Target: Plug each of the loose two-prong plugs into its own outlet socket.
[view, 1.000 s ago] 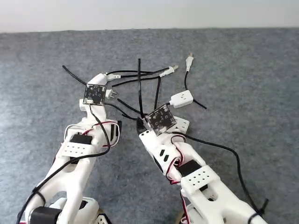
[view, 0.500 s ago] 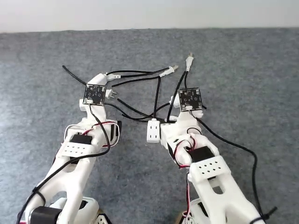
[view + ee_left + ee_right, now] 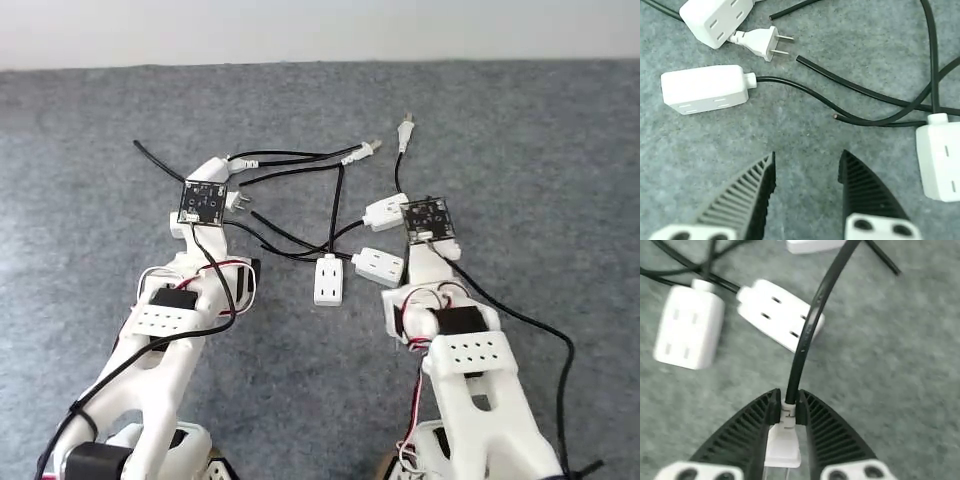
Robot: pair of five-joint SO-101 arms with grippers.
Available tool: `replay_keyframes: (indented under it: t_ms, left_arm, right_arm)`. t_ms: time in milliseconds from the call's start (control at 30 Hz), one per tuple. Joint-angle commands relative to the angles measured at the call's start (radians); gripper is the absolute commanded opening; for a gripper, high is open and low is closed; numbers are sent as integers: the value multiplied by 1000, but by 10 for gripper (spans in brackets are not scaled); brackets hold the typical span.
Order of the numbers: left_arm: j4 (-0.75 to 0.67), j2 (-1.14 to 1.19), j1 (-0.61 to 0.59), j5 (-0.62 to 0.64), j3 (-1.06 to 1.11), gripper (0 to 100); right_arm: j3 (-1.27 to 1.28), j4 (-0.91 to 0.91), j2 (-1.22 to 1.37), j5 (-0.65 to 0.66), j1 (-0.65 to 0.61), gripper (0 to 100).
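Holds a white plug (image 3: 783, 442) in the right gripper (image 3: 786, 396), both ribbed fingers (image 3: 747, 440) pressed onto its neck, right where the black cable (image 3: 815, 315) comes out. Runs that cable forward over a first socket (image 3: 780, 315) lying slots-up on the grey carpet (image 3: 890, 365), with a second socket (image 3: 687, 332) just beside it, not touching. Hangs short of both, plugged into neither. From above, puts the second socket (image 3: 329, 279) near the centre of the carpet and the first socket (image 3: 379, 265) at its 3 o'clock, near but apart. Adds a third socket (image 3: 387, 211) at 12 o'clock of the first, with the right arm's (image 3: 465, 360) wrist just beside it at 3 o'clock. Leaves a loose plug (image 3: 362, 152) at 11 o'clock of the third socket, a top plug (image 3: 405, 128) at 12 o'clock, both apart from it, and a stray plug (image 3: 237, 202) at 3 o'clock of the left arm's (image 3: 165, 340) wrist, just beside it. Spreads the left gripper's (image 3: 807, 160) fingers wide over bare carpet, closed on nothing. Ahead of them, finds a near socket (image 3: 705, 89) on a black lead (image 3: 805, 92), then a bare plug (image 3: 762, 42) with prongs free, just beside a far socket (image 3: 715, 17); off to one side, an edge socket (image 3: 940, 160) cut by the frame.
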Motion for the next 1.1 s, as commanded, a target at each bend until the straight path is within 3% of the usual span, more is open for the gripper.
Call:
replay_keyframes:
  t_ms: [0, 333, 1067]
  left_arm:
    - [-21, -29, 6, -3, -5, 192]
    - [-21, -29, 6, -3, -4, 192]
    - [-21, -29, 5, -3, -4, 192]
  right_arm:
    - [-74, 15, 65, 32, 28, 13]
    - [-215, 36, 344, 68, 90, 80]
    - [-284, 116, 389, -14, 71, 81]
